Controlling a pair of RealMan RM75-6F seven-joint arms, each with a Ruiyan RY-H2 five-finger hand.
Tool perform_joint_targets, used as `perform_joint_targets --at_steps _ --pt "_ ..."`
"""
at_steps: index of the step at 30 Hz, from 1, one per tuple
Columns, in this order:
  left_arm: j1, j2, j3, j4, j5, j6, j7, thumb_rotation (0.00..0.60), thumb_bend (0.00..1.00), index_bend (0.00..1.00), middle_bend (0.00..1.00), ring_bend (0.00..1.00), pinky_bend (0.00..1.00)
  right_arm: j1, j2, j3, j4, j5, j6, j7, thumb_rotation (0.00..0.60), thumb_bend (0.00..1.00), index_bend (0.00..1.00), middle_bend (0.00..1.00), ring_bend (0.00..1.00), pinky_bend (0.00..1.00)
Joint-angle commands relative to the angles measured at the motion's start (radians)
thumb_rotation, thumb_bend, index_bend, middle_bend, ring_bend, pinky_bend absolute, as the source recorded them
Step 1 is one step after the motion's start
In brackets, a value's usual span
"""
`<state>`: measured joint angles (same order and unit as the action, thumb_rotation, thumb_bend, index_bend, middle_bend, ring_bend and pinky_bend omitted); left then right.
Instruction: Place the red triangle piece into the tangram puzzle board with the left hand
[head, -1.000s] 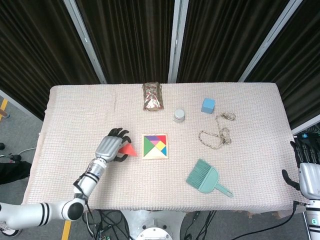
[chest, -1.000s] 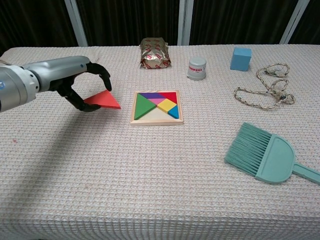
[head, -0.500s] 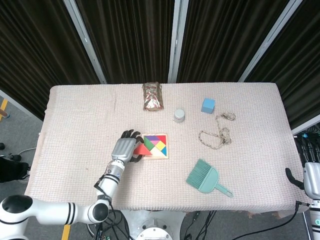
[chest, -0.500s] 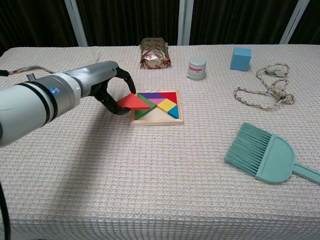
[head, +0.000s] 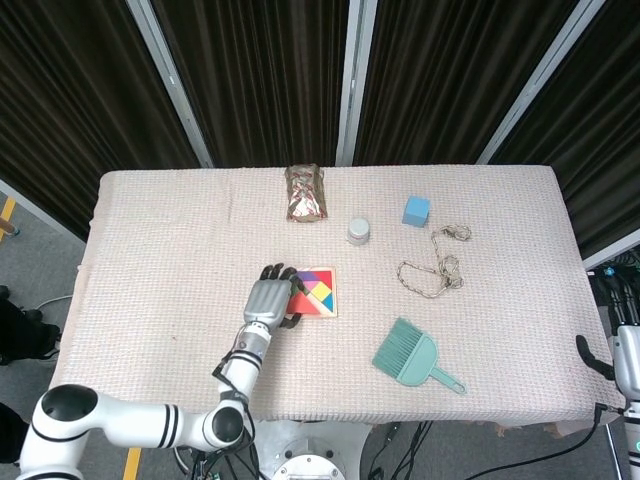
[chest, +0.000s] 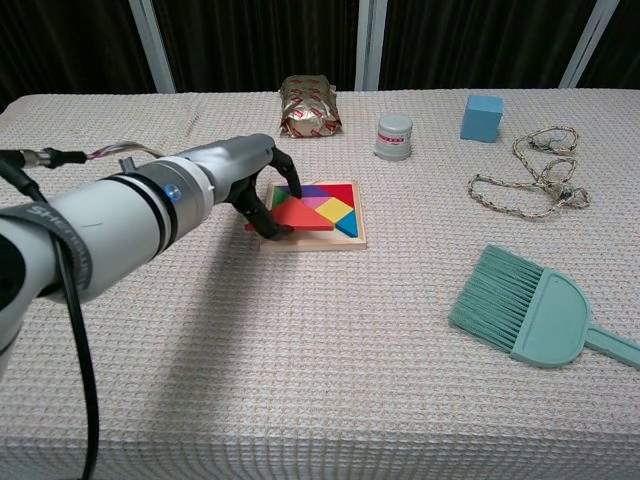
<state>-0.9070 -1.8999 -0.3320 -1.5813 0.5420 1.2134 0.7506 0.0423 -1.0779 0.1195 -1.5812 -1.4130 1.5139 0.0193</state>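
Note:
The red triangle piece (chest: 300, 215) is gripped by my left hand (chest: 262, 190) and hangs over the left part of the tangram puzzle board (chest: 352, 240). From the head view, the left hand (head: 272, 296) covers the board's left side, the red triangle piece (head: 303, 303) shows beside it, and the wooden board (head: 328, 297) still shows yellow, blue and purple pieces. Whether the triangle touches the board I cannot tell. My right hand (head: 626, 355) is at the far right edge, off the table; one black finger reaches toward the table edge.
A teal dustpan brush (chest: 522, 307) lies front right. Coiled rope (chest: 530, 175), a blue cube (chest: 482, 117), a grey-capped jar (chest: 394, 137) and a foil packet (chest: 309, 106) sit along the back. My left forearm (chest: 110, 215) crosses the table's left side.
My left hand carried the red triangle rightward from the bare cloth to above the board's left part. The right hand stayed at about the same height at the frame's edge.

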Motion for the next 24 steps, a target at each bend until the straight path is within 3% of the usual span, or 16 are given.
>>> perform_joint_targets --at_steps 1,14,24 --pt "-0.007 -0.01 -0.002 0.004 -0.001 0.003 0.006 0.6 0.38 0.41 0.14 0.0 0.0 -0.002 0.0 0.001 0.002 -0.001 0.003 0.004 0.6 0.24 0.0 0.0 0.0 0.0" --pt "-0.03 -0.056 -0.012 0.068 0.003 -0.02 -0.006 0.6 0.38 0.41 0.14 0.0 0.0 -0.008 0.003 0.003 0.012 -0.002 0.01 0.024 0.6 0.24 0.0 0.0 0.0 0.0" --pt "-0.015 -0.055 -0.002 0.08 0.029 -0.032 -0.039 0.6 0.34 0.29 0.14 0.0 0.0 -0.008 -0.001 0.002 0.017 0.002 0.003 0.023 0.6 0.24 0.0 0.0 0.0 0.0"
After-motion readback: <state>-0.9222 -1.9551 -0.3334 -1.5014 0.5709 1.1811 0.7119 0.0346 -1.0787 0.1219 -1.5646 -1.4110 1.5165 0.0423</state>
